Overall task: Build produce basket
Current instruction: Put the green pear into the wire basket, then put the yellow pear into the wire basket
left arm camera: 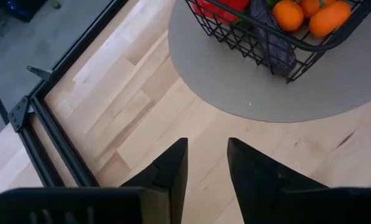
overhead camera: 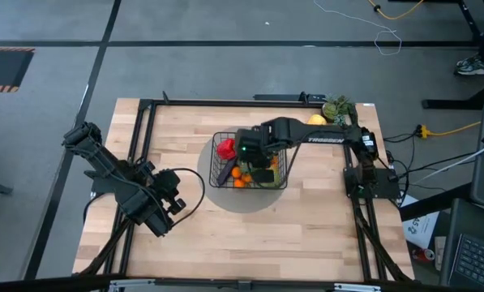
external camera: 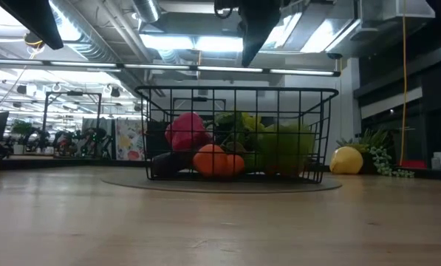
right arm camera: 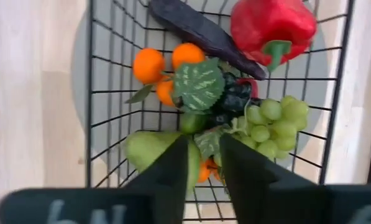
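The black wire basket (overhead camera: 250, 166) stands on a round grey mat (overhead camera: 225, 195) at the table's middle. It holds a red pepper (right arm camera: 272, 25), an eggplant (right arm camera: 201, 31), oranges (right arm camera: 149, 64), purple grapes (right arm camera: 235, 96) under a leaf, green grapes (right arm camera: 272, 124) and a green pear-like fruit (right arm camera: 149, 149). My right gripper (right arm camera: 204, 146) hangs above the basket (external camera: 238, 133), pointing down, open and empty; it also shows in the high view (overhead camera: 254, 154). My left gripper (left arm camera: 207, 146) waits open and empty over the table's near left (overhead camera: 177, 203).
A yellow fruit (overhead camera: 317, 120) and a leafy green bunch (overhead camera: 337, 108) lie on the table at the far right corner; both also show in the low view (external camera: 346, 160). Black frame rails (overhead camera: 144, 162) run along the table's edges. Bare wood lies around the mat.
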Controlling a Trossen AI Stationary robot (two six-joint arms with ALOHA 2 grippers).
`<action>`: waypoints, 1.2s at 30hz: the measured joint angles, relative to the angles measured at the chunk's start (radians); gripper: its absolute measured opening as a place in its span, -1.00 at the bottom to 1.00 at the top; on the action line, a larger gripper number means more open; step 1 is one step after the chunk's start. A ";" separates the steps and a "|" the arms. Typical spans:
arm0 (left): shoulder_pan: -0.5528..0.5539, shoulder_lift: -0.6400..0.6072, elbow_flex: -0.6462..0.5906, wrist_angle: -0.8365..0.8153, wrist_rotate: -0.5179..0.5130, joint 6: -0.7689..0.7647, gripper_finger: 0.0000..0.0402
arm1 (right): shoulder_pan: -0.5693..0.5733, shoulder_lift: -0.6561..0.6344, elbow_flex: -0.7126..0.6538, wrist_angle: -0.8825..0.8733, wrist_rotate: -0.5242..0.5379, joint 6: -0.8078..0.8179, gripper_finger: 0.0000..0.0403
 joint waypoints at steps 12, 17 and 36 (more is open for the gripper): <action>0.000 0.000 0.000 0.007 0.000 -0.002 -0.46 | -0.014 -0.017 0.000 -0.229 0.242 0.036 -0.06; 0.000 0.000 0.000 0.007 0.000 -0.003 -0.46 | -0.014 -0.056 -0.002 -0.230 0.279 0.004 -0.12; 0.027 0.000 0.000 0.015 0.000 -0.003 -0.46 | -0.268 -0.418 -0.003 -0.174 0.300 0.002 -0.14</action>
